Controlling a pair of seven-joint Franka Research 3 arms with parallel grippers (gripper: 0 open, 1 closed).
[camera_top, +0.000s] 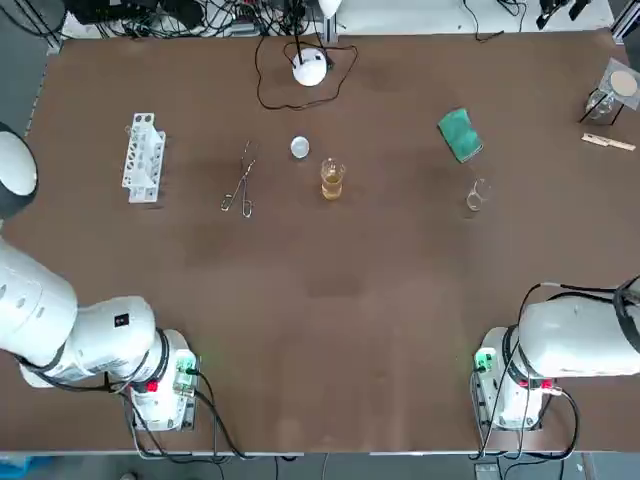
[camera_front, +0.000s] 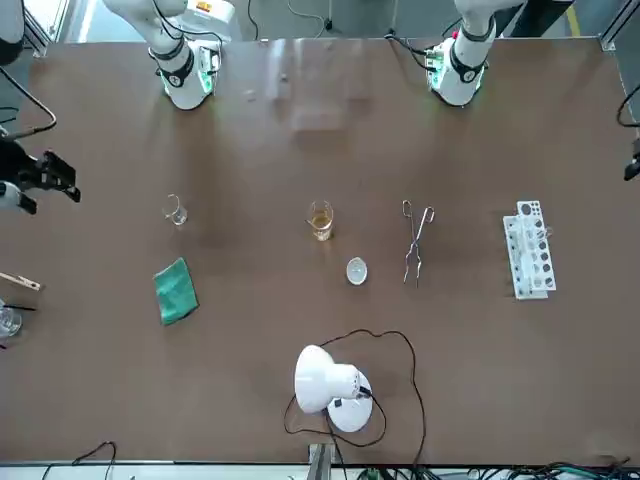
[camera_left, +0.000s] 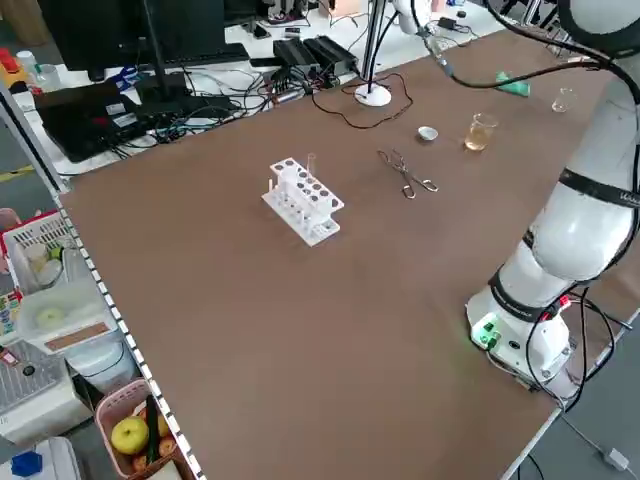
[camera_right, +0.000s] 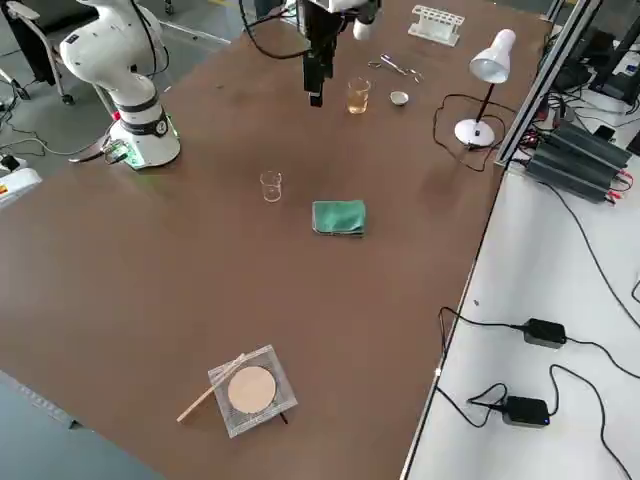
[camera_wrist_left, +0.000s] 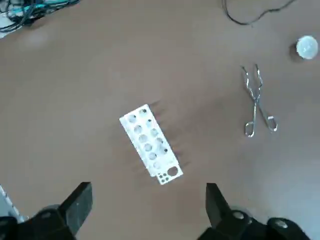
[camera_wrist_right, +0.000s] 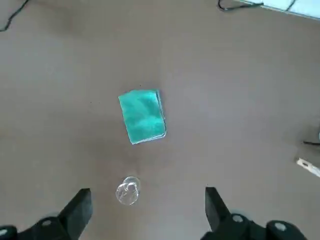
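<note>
Both arms are raised well above the brown table (camera_top: 330, 300). My left gripper (camera_wrist_left: 147, 190) is open and holds nothing; it hangs over a white test-tube rack (camera_wrist_left: 150, 145) that lies at the table's left (camera_top: 143, 157). Metal tongs (camera_wrist_left: 257, 102) lie to the rack's right. My right gripper (camera_wrist_right: 146, 190) is also open and holds nothing. It hangs over a small clear beaker (camera_wrist_right: 128, 191), with a folded green cloth (camera_wrist_right: 142, 116) just beyond. In the front view the right gripper (camera_front: 40, 175) shows at the picture's left edge.
A beaker of amber liquid (camera_top: 332, 180) and a small white cap (camera_top: 300, 148) stand mid-table. A white desk lamp (camera_top: 310, 67) with its cord is at the back. A wire-mesh square with a round disc (camera_top: 620, 88) and a wooden peg (camera_top: 608, 142) lie at the far right.
</note>
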